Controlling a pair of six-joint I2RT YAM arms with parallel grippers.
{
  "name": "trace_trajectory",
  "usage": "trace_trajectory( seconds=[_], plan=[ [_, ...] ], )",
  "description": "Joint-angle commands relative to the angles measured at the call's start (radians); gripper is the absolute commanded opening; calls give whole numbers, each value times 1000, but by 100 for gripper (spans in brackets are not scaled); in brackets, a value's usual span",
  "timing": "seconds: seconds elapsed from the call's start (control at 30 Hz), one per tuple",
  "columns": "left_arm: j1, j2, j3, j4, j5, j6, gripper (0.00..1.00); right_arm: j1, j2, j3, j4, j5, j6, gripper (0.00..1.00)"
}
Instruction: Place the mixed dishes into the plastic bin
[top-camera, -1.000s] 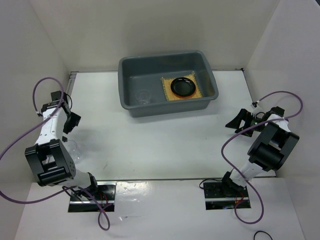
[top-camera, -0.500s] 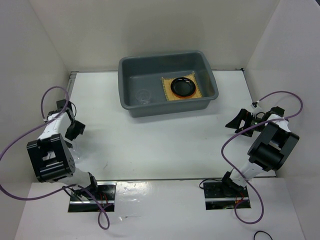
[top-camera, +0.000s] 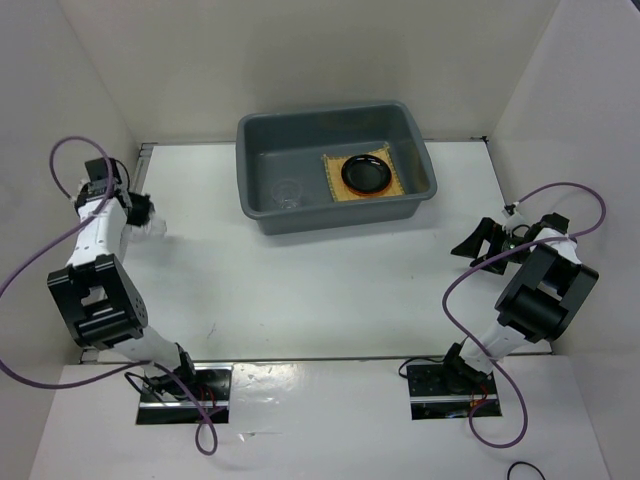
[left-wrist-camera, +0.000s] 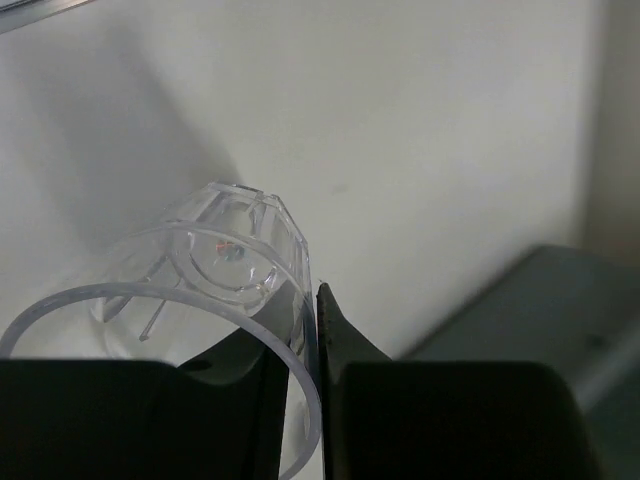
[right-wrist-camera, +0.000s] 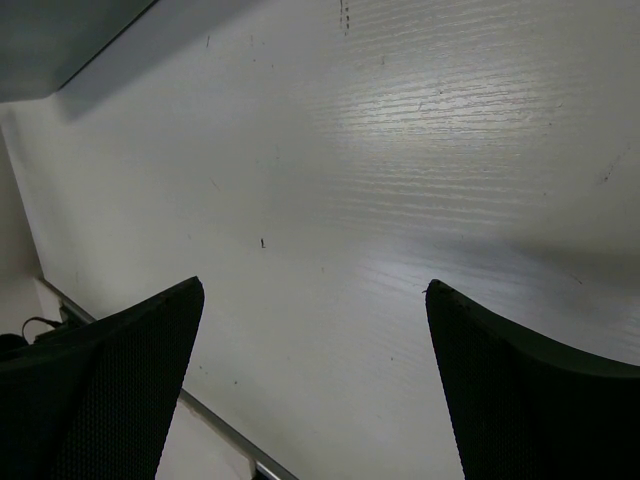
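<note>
No writing, label or number is legible on anything here.

A white table (top-camera: 300, 290) sits enclosed by plain white walls (top-camera: 300, 55).

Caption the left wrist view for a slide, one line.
Left gripper pinching a clear glass cup by its rim, grey plastic bin corner at lower right.

A glossy clear glass cup (left-wrist-camera: 232, 262), a smooth grey plastic bin (top-camera: 340, 216).
</note>
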Motion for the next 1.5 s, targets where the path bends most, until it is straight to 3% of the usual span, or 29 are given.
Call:
trace_trajectory(
  seconds=[0.0, 0.07, 0.17, 0.3, 0.43, 0.47, 0.5, 0.53, 0.57, 0.6, 0.63, 0.93, 1.1, 1.27, 1.3, 1.33, 1.47],
  plan=[
    [5, -72, 93, 275, 159, -205, 0, 7, 3, 36, -7, -10, 5, 95],
    [-9, -83, 107, 375, 203, -296, 0, 7, 3, 36, -7, -10, 5, 95],
    [-67, -37, 147, 557, 242, -278, 0, 7, 3, 36, -7, -10, 5, 95],
    [-198, 162, 492, 347, 245, -15, 0, 7, 13, 36, -7, -21, -4, 95],
    [-359, 444, 983, 10, 181, 263, 0, 7, 22, 36, -16, -21, -15, 95],
    [-400, 615, 1328, -196, 106, 379, 0, 7, 22, 36, -16, -21, -15, 95],
    [-481, 718, 1550, -306, 63, 432, 0, 7, 22, 36, -16, -21, -15, 95],
    [-517, 932, 1792, -501, -14, 493, 0, 7, 31, 36, -16, -21, -15, 95],
    [-540, 881, 1858, -445, 11, 494, 0, 7, 31, 36, -16, -21, -15, 95],
    [-552, 833, 1539, -389, 12, 494, 0, 7, 31, 46, -16, -21, -15, 95],
    [-552, 795, 1456, -330, 12, 494, 0, 7, 31, 46, -16, -21, -15, 95],
    [-640, 958, 1502, -362, -2, 544, 0, 7, 51, 46, -16, -30, -26, 97],
    [-663, 1012, 1408, -371, 11, 544, 0, 7, 60, 55, -16, -30, -26, 97],
    [-673, 1038, 1451, -371, 21, 544, 2, 7, 82, 64, -36, -41, -44, 97],
    [-673, 1047, 1451, -371, 21, 544, 5, 7, 82, 64, -36, -41, -44, 97],
    [-673, 1048, 1451, -371, 21, 544, 33, 7, 82, 64, -36, -41, -44, 97],
    [-664, 1015, 1504, -371, 10, 535, 73, 7, 82, 64, -36, -41, -44, 99]
  ],
)
